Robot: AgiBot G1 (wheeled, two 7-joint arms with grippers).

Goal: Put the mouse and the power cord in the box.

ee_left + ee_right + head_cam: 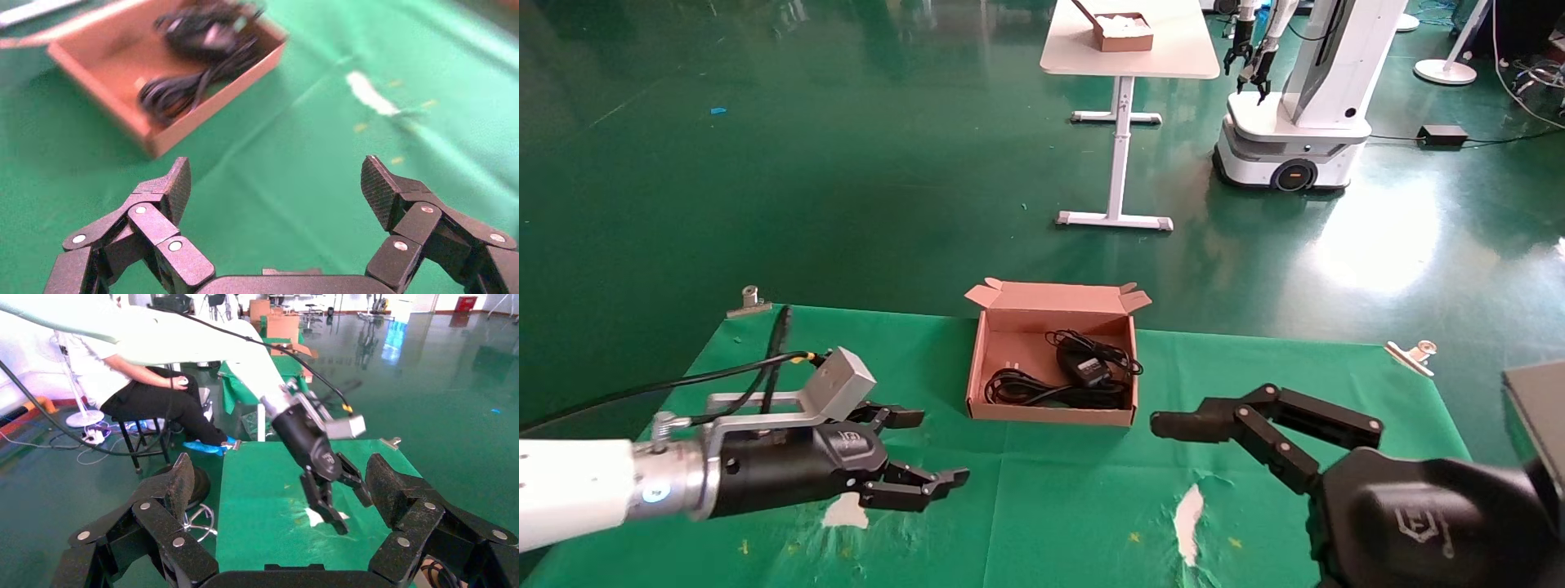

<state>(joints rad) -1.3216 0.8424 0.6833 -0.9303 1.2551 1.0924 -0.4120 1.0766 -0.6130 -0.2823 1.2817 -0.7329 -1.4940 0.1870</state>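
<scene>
- Left pincer [919,457] hovers low over the green tabletop [1050,506], fingers spread wide, nothing between them. The left wrist view confirms it: both pads apart, bare cloth in the gap.
- Right pincer [1173,425] also spread wide and empty, per the right wrist view, where its 2 fingers frame the left arm across the tabletop.
- The box [1050,416] sits between the 2 pincers and a little beyond both, lid flap open at its far edge. Its long axis runs across, from one pincer toward the other.
- Inside the box: the power cord [1030,390], coiled in loops along the near wall at the end closer to the left pincer; the mouse [1083,367], a dark lump with thin wire looped around it, lies nearer the far wall and the right pincer's end. The 2 touch or overlap; where wire ends and cord begins cannot be told apart.
- Judgement: both items look to be in the box already, so the task reads as done or nearly so. No stray cable seen on the cloth near either pincer.
- Relation that matters: the box lies ahead and inward of each pincer, with the 2 about equally near. Any further move would be a retreat from it, not a reach.
- Cloth shows 2 torn white patches [1187,513] near the pincers; no bearing on the task.
</scene>
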